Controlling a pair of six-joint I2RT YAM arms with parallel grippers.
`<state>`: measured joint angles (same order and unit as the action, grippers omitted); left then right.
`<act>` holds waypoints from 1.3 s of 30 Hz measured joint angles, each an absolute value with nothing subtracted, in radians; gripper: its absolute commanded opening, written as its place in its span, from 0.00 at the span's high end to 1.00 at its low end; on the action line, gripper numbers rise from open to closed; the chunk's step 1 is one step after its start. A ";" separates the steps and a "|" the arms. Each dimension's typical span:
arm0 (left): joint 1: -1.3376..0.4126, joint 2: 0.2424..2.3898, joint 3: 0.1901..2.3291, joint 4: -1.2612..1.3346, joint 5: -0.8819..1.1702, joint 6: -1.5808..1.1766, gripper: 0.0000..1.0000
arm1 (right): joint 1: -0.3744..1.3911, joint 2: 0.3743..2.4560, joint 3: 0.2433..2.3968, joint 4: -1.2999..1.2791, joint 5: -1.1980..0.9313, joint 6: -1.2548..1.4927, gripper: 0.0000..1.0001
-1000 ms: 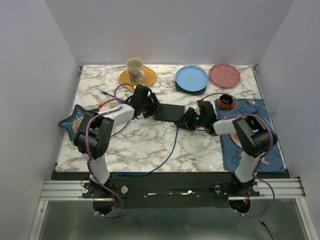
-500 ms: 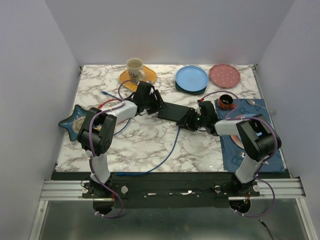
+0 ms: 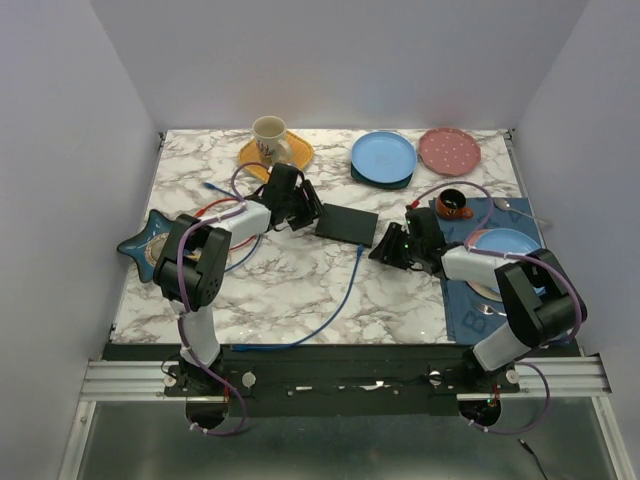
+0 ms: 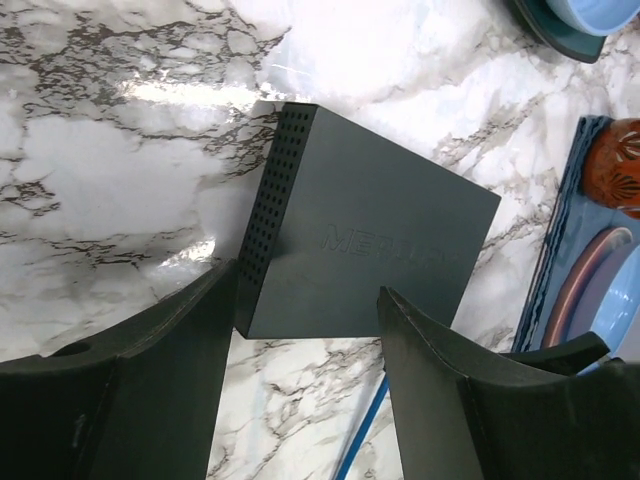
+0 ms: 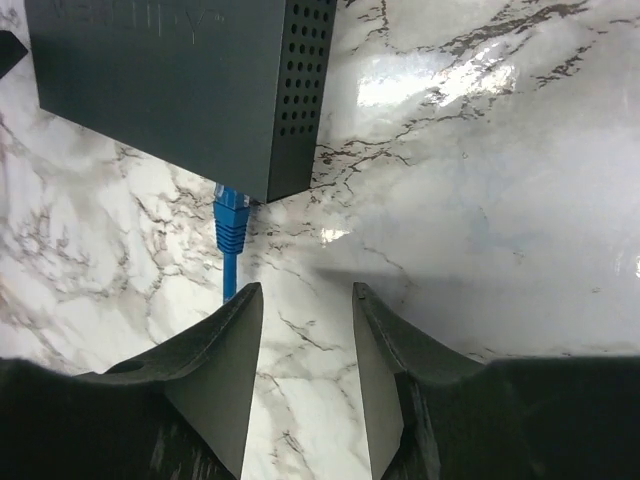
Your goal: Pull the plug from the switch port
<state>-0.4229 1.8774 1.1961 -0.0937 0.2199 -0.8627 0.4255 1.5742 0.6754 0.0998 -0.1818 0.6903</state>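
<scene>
The flat matte-black box (image 3: 347,223) lies mid-table, also in the left wrist view (image 4: 370,240) and the right wrist view (image 5: 160,80). A blue plug (image 5: 230,222) on a blue cable (image 3: 335,300) has its tip at the box's near long edge by a corner; I cannot tell whether it sits in the switch port. My left gripper (image 3: 303,212) is open at the box's left end, its jaws (image 4: 305,310) astride one corner without touching. My right gripper (image 3: 388,250) is open and empty (image 5: 305,300), a little back from the box, the plug just off its left finger.
A mug (image 3: 269,138) on a yellow plate, a blue plate (image 3: 383,156) and a pink plate (image 3: 449,150) stand at the back. A star-shaped dish (image 3: 148,243) lies left. A dark blue mat (image 3: 480,300) on the right holds a brown cup (image 3: 453,203) and a blue plate.
My right gripper has drawn back to the right, away from the box's near edge. The box has shifted slightly. The left gripper stays at the box's left end.
</scene>
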 measured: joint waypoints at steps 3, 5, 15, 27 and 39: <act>-0.423 1.878 1.203 -0.084 0.226 -0.866 0.32 | 0.421 1.563 0.621 0.188 -0.182 0.760 0.54; -0.421 1.880 1.225 -0.094 0.225 -0.864 0.32 | 0.410 1.549 0.570 0.258 -0.182 0.822 0.56; -0.354 1.900 1.273 -0.158 0.121 -0.889 0.39 | 0.369 1.662 0.761 0.118 -0.081 0.872 0.99; -0.338 1.964 1.191 -0.044 0.162 -0.982 0.46 | 0.348 1.877 1.050 -0.015 -0.072 0.790 0.99; -0.350 1.831 0.951 0.105 0.212 -1.056 0.48 | 0.348 1.972 1.200 -0.080 -0.170 0.714 0.92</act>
<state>-0.3504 1.8313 0.9512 0.1047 0.2115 -1.0565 0.3485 1.9717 1.2003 -0.0795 -0.1696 0.7136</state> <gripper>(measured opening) 0.520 0.071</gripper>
